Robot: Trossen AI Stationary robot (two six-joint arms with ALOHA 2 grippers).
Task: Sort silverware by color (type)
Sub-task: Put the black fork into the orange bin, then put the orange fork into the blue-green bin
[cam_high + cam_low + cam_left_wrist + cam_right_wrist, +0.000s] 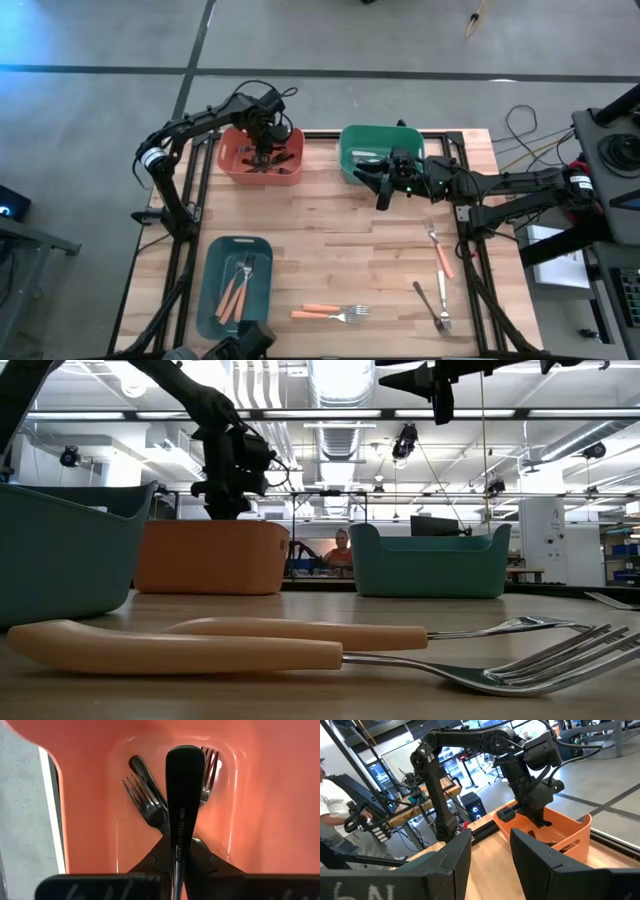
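Note:
My left gripper points down into the orange bin at the table's far left, shut on a black utensil. Two black forks lie flat on the bin's floor below it. My right gripper hangs level and open, holding nothing, above the table in front of the green bin. Orange-handled forks lie on the table at the near edge and at the right. Others lie in the teal tray. A silver fork lies at the near right. My left gripper pinches the black utensil's narrow shaft between its two fingers. The fingers come from above, pointing down, and lie along the utensil. The utensil hangs below them, its broad rounded handle end lowest, above the forks on the bin's floor. Its head is hidden behind the gripper.
The green bin holds silver utensils. The teal tray stands at the near left. Bare wood lies in the table's middle. In the low view two orange-handled forks lie close to the camera. A person shows beyond the table.

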